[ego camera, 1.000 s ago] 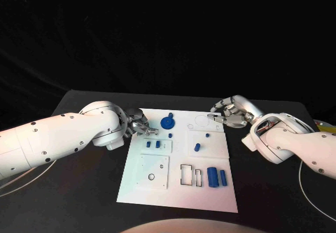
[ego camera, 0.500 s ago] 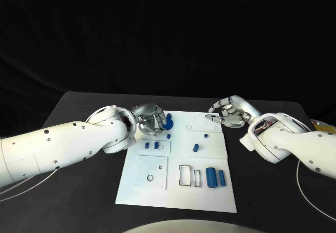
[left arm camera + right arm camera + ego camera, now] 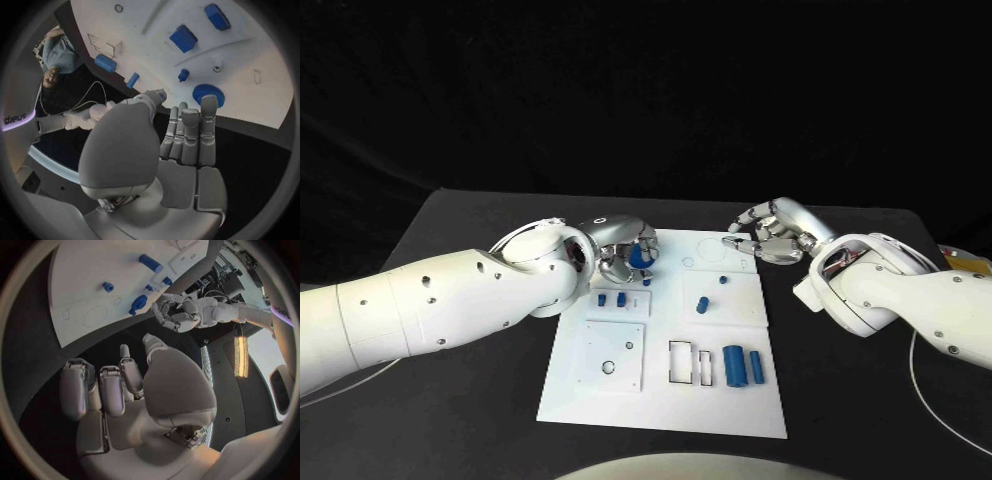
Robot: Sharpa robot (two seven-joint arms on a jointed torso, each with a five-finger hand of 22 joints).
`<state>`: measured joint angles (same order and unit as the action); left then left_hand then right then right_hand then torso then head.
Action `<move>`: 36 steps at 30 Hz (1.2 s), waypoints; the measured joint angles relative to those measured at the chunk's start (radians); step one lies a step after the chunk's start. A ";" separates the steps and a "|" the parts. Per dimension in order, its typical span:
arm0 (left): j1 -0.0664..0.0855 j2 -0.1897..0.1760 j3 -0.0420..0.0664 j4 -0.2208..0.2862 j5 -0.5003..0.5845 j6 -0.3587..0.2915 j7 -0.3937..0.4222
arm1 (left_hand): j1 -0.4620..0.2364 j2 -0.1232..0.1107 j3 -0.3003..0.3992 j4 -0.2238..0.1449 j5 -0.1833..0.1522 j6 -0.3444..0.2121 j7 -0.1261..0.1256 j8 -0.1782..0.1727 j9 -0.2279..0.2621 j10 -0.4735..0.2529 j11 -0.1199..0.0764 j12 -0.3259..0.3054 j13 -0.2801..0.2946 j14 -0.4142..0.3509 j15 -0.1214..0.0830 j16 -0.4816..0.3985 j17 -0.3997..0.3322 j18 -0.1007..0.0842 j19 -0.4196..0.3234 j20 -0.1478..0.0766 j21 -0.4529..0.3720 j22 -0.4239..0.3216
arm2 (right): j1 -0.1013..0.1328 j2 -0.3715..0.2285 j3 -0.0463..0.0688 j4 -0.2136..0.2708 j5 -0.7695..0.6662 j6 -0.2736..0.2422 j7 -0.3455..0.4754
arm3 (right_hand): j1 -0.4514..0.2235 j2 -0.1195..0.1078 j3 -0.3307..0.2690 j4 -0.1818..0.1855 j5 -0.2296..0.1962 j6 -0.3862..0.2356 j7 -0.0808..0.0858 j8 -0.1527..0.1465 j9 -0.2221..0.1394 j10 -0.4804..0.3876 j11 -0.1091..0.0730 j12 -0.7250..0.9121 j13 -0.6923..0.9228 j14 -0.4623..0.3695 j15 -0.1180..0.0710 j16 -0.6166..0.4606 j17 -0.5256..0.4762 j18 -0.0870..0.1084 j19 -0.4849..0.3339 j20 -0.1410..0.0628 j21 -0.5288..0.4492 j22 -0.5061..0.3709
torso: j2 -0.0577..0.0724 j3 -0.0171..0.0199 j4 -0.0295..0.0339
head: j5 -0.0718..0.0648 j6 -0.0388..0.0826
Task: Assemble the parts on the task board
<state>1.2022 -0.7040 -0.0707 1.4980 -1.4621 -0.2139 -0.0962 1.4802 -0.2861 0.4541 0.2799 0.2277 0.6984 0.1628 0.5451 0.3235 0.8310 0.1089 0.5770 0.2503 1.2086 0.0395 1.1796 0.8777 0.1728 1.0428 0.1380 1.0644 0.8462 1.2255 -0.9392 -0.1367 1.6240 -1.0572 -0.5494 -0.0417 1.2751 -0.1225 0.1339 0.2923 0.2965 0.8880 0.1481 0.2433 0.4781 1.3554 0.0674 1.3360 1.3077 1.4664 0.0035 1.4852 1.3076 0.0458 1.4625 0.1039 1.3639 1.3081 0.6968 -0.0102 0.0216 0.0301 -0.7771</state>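
The left hand (image 3: 626,247) hovers over the round blue part (image 3: 207,93) on the task board (image 3: 661,405), fingers curved and close together, holding nothing. The right hand (image 3: 770,232) (near the board's far right corner) holds nothing, its fingers loosely curled.

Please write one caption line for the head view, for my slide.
Left hand hovers over the round blue part at the task board's far edge; right hand waits, holding nothing, beside the board's far right corner.

Two glossy white arms dotted with small dark screws end in silver hands with jointed metal fingers (image 3: 190,131).
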 measured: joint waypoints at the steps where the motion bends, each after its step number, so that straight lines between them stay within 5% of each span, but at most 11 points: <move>1: 0.000 0.004 0.000 -0.003 -0.010 0.007 -0.001 | 0.005 -0.004 -0.004 0.001 0.000 0.004 -0.002 -0.006 -0.005 0.000 0.000 -0.003 -0.004 0.008 0.000 0.011 0.006 0.000 0.009 -0.001 0.013 0.015 | 0.000 0.000 0.000 0.000 0.000 0.000 0.000 | 0.000 0.000 0.000 0.000 0.000 0.000 0.000 0.000 0.000 0.000 0.000 0.000 0.000 0.000 0.000 0.000 0.000 0.000 0.000 0.000 0.000 0.000 | 0.000 0.0002 0.0000 | 0.000 0.000; 15: -0.001 0.047 -0.004 -0.052 -0.083 0.111 -0.038 | 0.013 0.005 -0.017 0.004 0.000 0.026 -0.002 -0.021 -0.026 0.008 0.000 -0.009 -0.023 0.017 0.000 0.052 0.018 -0.011 0.028 0.000 0.054 0.066 | 0.000 0.003 0.000 0.000 -0.001 0.000 -0.003 | 0.000 0.000 0.000 0.000 0.000 0.000 0.000 0.000 0.001 0.000 0.000 0.000 0.000 0.000 0.000 0.000 0.000 0.000 0.000 0.000 0.000 0.000 | -0.001 0.0010 0.0006 | -0.003 -0.004; 34: -0.005 0.069 -0.005 -0.074 -0.100 0.155 -0.047 | 0.038 0.015 0.021 0.000 0.000 0.107 -0.015 -0.039 -0.053 0.073 -0.012 -0.015 -0.048 0.039 -0.007 0.106 0.032 -0.011 0.051 -0.002 0.106 0.129 | 0.000 0.004 0.000 0.000 -0.001 0.000 -0.004 | 0.000 0.000 0.000 0.000 0.005 0.000 0.000 0.004 0.001 0.000 0.000 0.000 0.000 -0.004 -0.004 0.000 0.000 0.000 0.000 0.000 0.000 0.000 | -0.002 0.0013 0.0013 | -0.002 -0.010; 36: -0.005 0.071 -0.005 -0.078 -0.100 0.158 -0.047 | 0.041 0.018 0.028 -0.001 0.000 0.112 -0.016 -0.042 -0.054 0.076 -0.014 -0.017 -0.050 0.042 -0.011 0.108 0.032 -0.022 0.051 -0.002 0.110 0.133 | 0.000 0.004 0.000 0.000 -0.001 0.000 -0.004 | 0.000 0.000 0.000 0.000 0.005 0.000 0.000 0.004 0.001 0.000 0.000 0.000 0.000 -0.004 -0.004 0.000 0.000 0.000 0.000 0.000 0.000 0.000 | -0.002 0.0014 0.0013 | -0.002 -0.010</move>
<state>1.1971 -0.6330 -0.0753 1.4202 -1.5622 -0.0556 -0.1432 1.5213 -0.2685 0.4817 0.2787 0.2278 0.8101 0.1465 0.5028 0.2694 0.9066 0.0947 0.5602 0.2000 1.2509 0.0286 1.2879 0.9093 0.1507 1.0938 0.1359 1.1743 0.9790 1.2251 -0.9350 -0.1367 1.6239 -1.0582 -0.5495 -0.0457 1.2751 -0.1225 0.1339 0.2923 0.3018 0.8880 0.1481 0.2475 0.4787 1.3554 0.0674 1.3361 1.3077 1.4627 -0.0001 1.4852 1.3074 0.0458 1.4624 0.1039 1.3640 1.3077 0.6950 -0.0087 0.0229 0.0285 -0.7872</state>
